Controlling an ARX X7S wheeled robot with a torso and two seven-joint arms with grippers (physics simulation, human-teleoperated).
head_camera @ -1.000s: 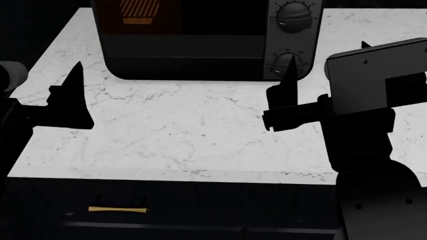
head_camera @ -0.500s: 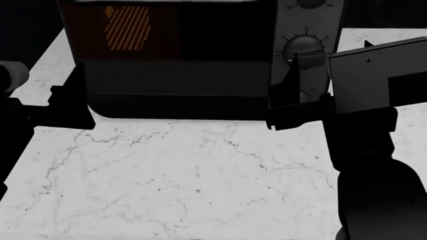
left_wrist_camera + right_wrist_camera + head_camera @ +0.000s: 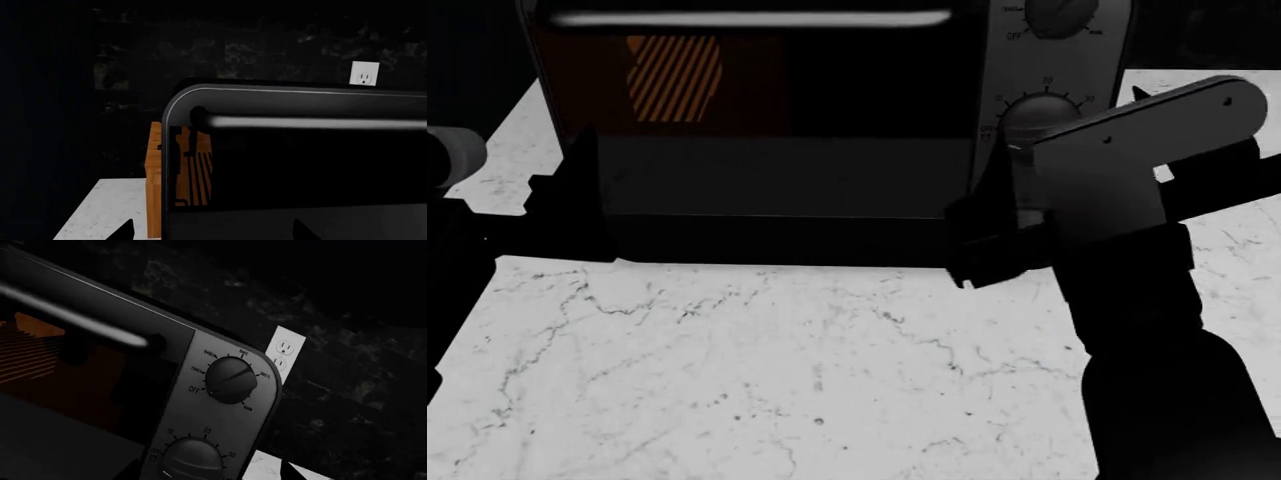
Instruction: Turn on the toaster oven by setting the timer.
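The toaster oven (image 3: pixel 774 180) stands at the back of the counter, black, with a dark glass door and a silver bar handle (image 3: pixel 747 18). Its silver panel carries a function knob (image 3: pixel 230 381) and, below it, the timer knob (image 3: pixel 193 460), whose mark sits near OFF. My right gripper (image 3: pixel 207 472) is open, with its fingertips on either side of the timer knob and apart from it. In the head view the right gripper (image 3: pixel 1021 160) partly covers the timer knob (image 3: pixel 1034 108). My left gripper (image 3: pixel 574 190) is open and empty at the oven's front left corner (image 3: pixel 173 150).
The oven stands on a white marble counter (image 3: pixel 761 370). An orange wooden block (image 3: pixel 153 180) stands behind the oven's left side and shows through the glass. A white wall outlet (image 3: pixel 283 355) is on the dark backsplash behind the oven.
The view has closed in on the oven, which now looks larger and lower. My right wrist has rolled and now lies over the timer knob. The left gripper keeps its place in the view.
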